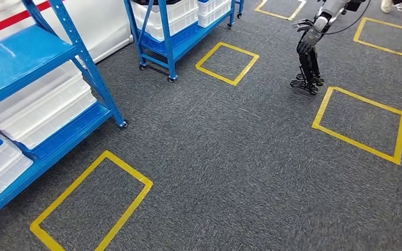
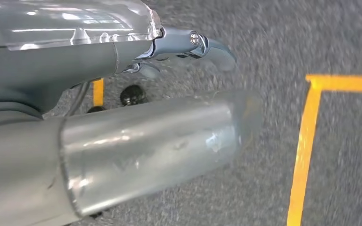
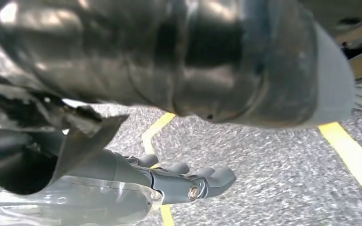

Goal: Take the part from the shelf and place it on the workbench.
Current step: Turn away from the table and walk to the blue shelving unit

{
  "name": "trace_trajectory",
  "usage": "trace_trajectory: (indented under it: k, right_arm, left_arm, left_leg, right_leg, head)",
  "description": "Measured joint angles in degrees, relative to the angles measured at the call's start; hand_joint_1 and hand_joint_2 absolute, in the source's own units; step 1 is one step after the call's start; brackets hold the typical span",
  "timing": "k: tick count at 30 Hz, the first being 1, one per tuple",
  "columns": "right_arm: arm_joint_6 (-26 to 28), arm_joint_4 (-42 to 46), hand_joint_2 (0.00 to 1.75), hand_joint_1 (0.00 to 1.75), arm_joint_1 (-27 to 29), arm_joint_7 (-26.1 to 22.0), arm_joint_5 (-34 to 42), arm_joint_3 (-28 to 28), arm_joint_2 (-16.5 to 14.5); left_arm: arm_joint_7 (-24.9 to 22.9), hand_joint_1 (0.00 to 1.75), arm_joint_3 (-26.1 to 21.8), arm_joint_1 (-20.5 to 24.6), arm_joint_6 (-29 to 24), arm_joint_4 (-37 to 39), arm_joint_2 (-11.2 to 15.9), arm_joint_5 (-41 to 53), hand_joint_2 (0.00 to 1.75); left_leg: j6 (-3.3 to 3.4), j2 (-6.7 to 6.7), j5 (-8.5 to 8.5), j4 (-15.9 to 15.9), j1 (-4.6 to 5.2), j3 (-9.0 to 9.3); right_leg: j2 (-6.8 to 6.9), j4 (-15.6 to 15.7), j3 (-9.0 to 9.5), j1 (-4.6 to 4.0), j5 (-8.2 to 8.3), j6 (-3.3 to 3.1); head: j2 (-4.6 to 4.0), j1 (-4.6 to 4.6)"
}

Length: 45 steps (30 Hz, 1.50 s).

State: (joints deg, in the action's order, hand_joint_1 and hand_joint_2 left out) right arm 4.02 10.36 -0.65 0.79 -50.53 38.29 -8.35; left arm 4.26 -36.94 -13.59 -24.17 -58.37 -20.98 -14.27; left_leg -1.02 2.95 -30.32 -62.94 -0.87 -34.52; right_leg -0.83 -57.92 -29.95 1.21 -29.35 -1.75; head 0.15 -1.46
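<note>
A: Grey carpet [image 1: 230,157] all round. At the near left stands a blue shelf [image 1: 26,52], with a second rack [image 1: 172,42] farther off.

B: And the part?

A: I cannot tell it apart; the shelf carries white bins [image 1: 42,110]. Yellow tape squares [image 1: 91,209] mark the floor, and another robot's legs [image 1: 309,63] stand far right.

B: Hands?

A: The left hand [image 2: 188,44] and the right hand [image 3: 188,186] hang over the carpet, fingers stretched out, holding nothing.

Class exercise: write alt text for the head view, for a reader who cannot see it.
Grey carpet marked with yellow tape squares, seen from above. Blue shelving holding white bins stands at the left and top, and another robot's dark hand hangs at the top right.
</note>
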Motion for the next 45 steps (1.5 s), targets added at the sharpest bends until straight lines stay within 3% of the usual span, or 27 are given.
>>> trace_trajectory:
  k: [2,4,5,8,10,12,14,16,17,18,19,20,22,24,25,27,29,31,33,34,35,36,38,39,41,43,45]
  right_arm:
    - [0.0,-0.01,0.0,0.0,0.19,-0.01,0.0,0.0,-0.01]
    - [0.0,-0.02,0.0,0.0,0.24,-0.01,0.0,0.0,0.0]
    - [0.0,-0.02,0.0,0.0,0.2,-0.01,0.0,0.0,0.0]
    - [0.0,-0.02,0.0,0.0,0.05,0.01,0.0,0.0,-0.02]
    - [0.03,-0.02,0.0,0.0,-0.08,0.07,0.0,0.0,-0.03]
    - [0.06,-0.01,0.0,0.0,-0.37,0.17,-0.02,0.0,-0.08]
    - [0.08,0.0,0.0,0.0,-0.49,0.24,-0.09,0.0,-0.13]
    - [0.23,0.0,0.0,0.0,-0.38,0.33,-0.38,-0.01,-0.13]
    - [0.32,0.0,0.0,0.0,-0.35,0.45,-0.58,-0.02,-0.13]
    - [0.39,0.0,0.0,0.0,-0.32,0.62,-0.74,-0.03,-0.14]
    - [0.42,0.0,0.0,0.0,-0.3,0.81,-0.84,-0.03,-0.14]
    - [0.43,0.0,0.0,0.0,-0.2,1.07,-0.92,-0.03,-0.15]
    - [0.43,0.0,0.0,0.0,0.17,1.46,-1.04,-0.02,-0.14]
    - [0.33,0.0,0.0,0.0,0.56,1.67,-1.26,-0.03,-0.12]
    - [0.23,0.01,0.0,0.0,0.54,1.69,-1.39,-0.05,-0.11]
    - [-0.02,0.03,0.0,0.0,0.15,1.76,-1.68,-0.14,-0.13]
    - [-0.29,0.05,0.0,0.0,-0.26,1.86,-2.02,-0.22,-0.17]
    - [-0.54,0.06,0.0,0.0,-0.3,1.89,-2.28,-0.25,-0.19]
    - [-0.67,0.07,0.0,0.0,-0.13,1.87,-2.37,-0.25,-0.19]
    - [-0.68,0.07,0.0,0.0,-0.08,1.9,-2.4,-0.25,-0.19]
    - [-0.69,0.07,0.0,0.0,-0.08,1.97,-2.46,-0.26,-0.19]
    - [-0.71,0.07,0.0,0.0,-0.14,2.05,-2.55,-0.28,-0.19]
    - [-0.81,0.07,0.0,0.0,-0.37,2.21,-2.8,-0.4,-0.19]
    - [-0.87,0.07,0.0,0.0,-0.51,2.28,-2.93,-0.5,-0.2]
    - [-0.95,0.08,0.0,0.0,-0.81,2.38,-3.2,-0.74,-0.22]
    - [-1.02,0.09,0.0,0.0,-1.09,2.47,-3.44,-0.95,-0.24]
    - [-1.23,0.1,0.0,0.0,-1.16,2.58,-3.6,-1.09,-0.22]
  left_arm:
    - [0.0,0.0,-0.06,0.16,0.01,0.03,0.0,0.01,0.0]
    - [0.0,0.0,-0.09,0.11,0.02,0.09,0.0,0.02,0.0]
    - [0.0,0.0,-0.12,0.05,0.02,0.13,0.0,0.02,0.0]
    - [0.02,0.0,-0.15,0.1,0.03,0.23,0.02,0.02,0.0]
    - [0.1,0.0,-0.16,0.17,0.14,0.3,0.03,0.07,0.0]
    - [0.17,0.0,-0.28,0.1,0.28,0.4,0.03,0.23,0.0]
    - [0.05,0.0,-0.42,0.05,0.84,0.47,0.02,0.79,0.0]
    - [-2.17,0.0,0.67,-2.67,5.47,-1.24,1.03,5.43,0.0]
    - [-4.0,0.0,2.36,-6.4,10.44,-4.25,1.66,10.76,0.0]
    - [-5.8,0.0,5.26,-11.68,16.53,-8.9,2.32,19.1,0.0]
    - [-6.92,0.0,9.06,-17.4,22.11,-14.26,2.73,29.1,0.0]
    - [-7.24,0.0,13.41,-22.43,26.48,-19.13,3.12,39.84,0.0]
    - [-6.5,0.0,21.99,-28.33,30.95,-25.15,4.36,58.09,0.0]
    - [-5.35,0.0,28.36,-29.95,33.05,-27.27,5.9,65.95,0.0]
    - [-4.87,0.0,30.84,-30.05,33.44,-27.59,7.09,65.59,0.0]
    - [-4.29,0.0,35.29,-29.55,32.81,-27.3,10.0,60.28,0.0]
    - [-4.67,0.0,40.42,-28.38,30.56,-26.12,13.69,54.84,0.0]
    - [-6.32,0.0,46.88,-26.61,27.44,-25.05,18.15,50.05,0.0]
    - [-8.41,0.0,53.12,-25.0,24.27,-24.65,22.18,45.63,0.0]
    - [-9.52,0.0,56.0,-24.07,22.17,-24.44,24.07,43.19,0.0]
    - [-10.56,0.0,59.16,-22.89,19.64,-24.05,25.92,40.34,0.0]
    - [-11.62,0.0,63.07,-21.23,16.4,-23.5,28.05,36.75,0.0]
    - [-13.14,0.0,72.94,-16.81,9.22,-22.03,32.38,28.54,0.0]
    - [-13.47,0.0,78.13,-14.27,5.94,-21.25,34.33,24.69,0.0]
    - [-13.46,0.0,88.37,-9.0,0.27,-19.83,37.49,17.81,0.0]
    - [-12.98,0.0,97.94,-3.54,-3.65,-18.5,39.81,12.34,0.0]
    - [-12.03,0.0,105.52,1.69,-4.75,-16.93,41.55,9.88,0.0]
  left_leg:
    - [-0.27,-2.04,-3.8,-7.73,0.06,-3.62]
    - [-0.37,-2.53,-4.39,-11.11,0.06,-4.9]
    - [-0.33,-2.78,-3.08,-9.34,0.07,-3.79]
    - [0.4,-5.59,1.6,2.49,0.4,2.68]
    - [1.05,-6.43,2.13,5.39,0.79,3.99]
    - [1.62,-5.24,2.47,5.68,0.74,4.01]
    - [2.3,-4.13,2.98,6.32,0.41,4.32]
    - [2.76,-3.24,3.26,6.55,0.24,4.35]
    - [2.84,-2.94,3.18,6.47,0.25,4.31]
    - [2.85,-2.71,3.01,6.38,0.26,4.38]
    - [2.83,-2.41,2.81,6.29,0.29,4.55]
    - [2.78,-1.85,2.64,6.2,0.33,4.72]
    - [2.66,0.0,2.5,5.99,0.32,4.84]
    - [2.15,2.12,2.47,5.59,0.29,4.47]
    - [1.75,3.1,2.56,5.48,0.2,4.16]
    - [0.86,4.78,2.92,5.54,0.01,3.63]
    - [0.28,2.85,2.08,4.35,0.01,2.89]
    - [-0.18,-1.01,-1.37,-1.19,0.07,0.39]
    - [-0.59,-2.46,-5.01,-8.86,-0.02,-3.04]
    - [-0.67,-2.58,-5.47,-10.84,-0.05,-3.81]
    - [-0.66,-2.66,-4.8,-10.62,-0.05,-3.48]
    - [-0.55,-2.87,-3.11,-8.0,-0.02,-1.93]
    - [0.17,-4.65,0.43,0.35,0.26,2.66]
    - [0.61,-5.68,1.44,3.62,0.46,4.3]
    - [1.43,-6.53,1.7,5.81,0.92,5.06]
    - [1.99,-5.22,2.33,6.37,0.87,5.01]
    - [2.54,-3.71,3.17,7.23,0.46,5.19]
  right_leg:
    - [1.8,0.04,-0.17,-0.32,-0.03,-0.32]
    - [3.59,-0.01,-0.22,-0.53,-0.13,-0.43]
    - [4.35,-0.06,-0.16,-0.57,-0.2,-0.42]
    - [6.2,-0.32,0.18,-0.75,-0.61,0.12]
    - [7.1,-0.42,0.4,-0.9,-0.8,0.69]
    - [7.72,-0.3,0.77,-0.86,-0.91,1.28]
    - [5.79,-1.81,0.46,-0.69,-2.34,1.91]
    - [2.45,-7.88,-2.21,-0.5,-6.21,2.29]
    - [1.51,-11.93,-4.1,-0.47,-8.23,2.37]
    - [1.1,-15.2,-5.64,-0.43,-9.39,2.44]
    - [0.96,-16.68,-6.36,-0.33,-9.31,2.47]
    - [0.85,-15.8,-6.01,-0.17,-7.89,2.46]
    - [-0.77,-8.81,-3.05,0.12,-3.15,2.22]
    - [-3.62,-2.46,-0.49,0.13,-0.57,1.77]
    - [-4.33,-1.16,-0.03,0.01,-0.44,1.57]
    - [-3.18,-0.7,0.14,-0.07,-0.5,1.14]
    - [-1.5,-0.28,0.26,0.1,-0.22,0.32]
    - [0.28,-0.09,0.2,0.03,-0.09,-0.33]
    - [2.15,-0.2,0.02,-0.3,-0.15,-0.55]
    - [3.06,-0.27,-0.02,-0.43,-0.19,-0.59]
    - [3.9,-0.34,-0.03,-0.51,-0.25,-0.59]
    - [4.68,-0.42,0.02,-0.56,-0.32,-0.56]
    - [6.11,-0.51,0.25,-0.63,-0.51,-0.38]
    - [6.68,-0.53,0.35,-0.67,-0.58,-0.18]
    - [7.68,-0.46,0.58,-0.61,-0.56,0.43]
    - [8.47,-0.27,0.96,-0.5,-0.53,1.18]
    - [6.17,-1.82,0.45,-0.44,-1.92,1.81]
  head:
    - [0.0,0.02]
    - [0.0,0.02]
    - [0.0,0.02]
    - [0.0,0.01]
    - [0.0,0.01]
    - [0.0,0.01]
    - [0.0,-0.01]
    - [0.0,-0.04]
    - [0.0,-0.03]
    - [0.0,-0.03]
    - [0.0,-0.02]
    - [0.0,-0.02]
    - [0.0,-0.02]
    - [0.0,-0.04]
    - [0.0,-0.04]
    - [0.0,-0.04]
    - [0.0,-0.03]
    - [0.0,-0.01]
    - [0.0,0.01]
    - [0.0,0.0]
    - [0.0,0.01]
    - [0.0,0.01]
    - [0.0,0.0]
    - [0.0,-0.01]
    - [0.0,-0.01]
    - [0.0,-0.01]
    - [0.0,-0.03]
